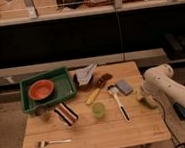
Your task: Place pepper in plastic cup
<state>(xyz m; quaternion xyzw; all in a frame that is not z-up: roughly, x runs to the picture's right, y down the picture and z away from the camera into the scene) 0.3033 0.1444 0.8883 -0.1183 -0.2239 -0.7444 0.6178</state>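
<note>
A greenish piece that looks like the pepper lies at the right edge of the wooden table, partly hidden by my arm. My gripper is at the end of the white arm, right over that piece. The translucent yellow-green plastic cup stands upright near the table's middle, well to the left of the gripper and apart from it.
A green tray with an orange bowl sits at the back left, with a grey metal cup and a striped item in front. A yellow piece, brush, blue-grey sponge, dark cloth and fork also lie on the table.
</note>
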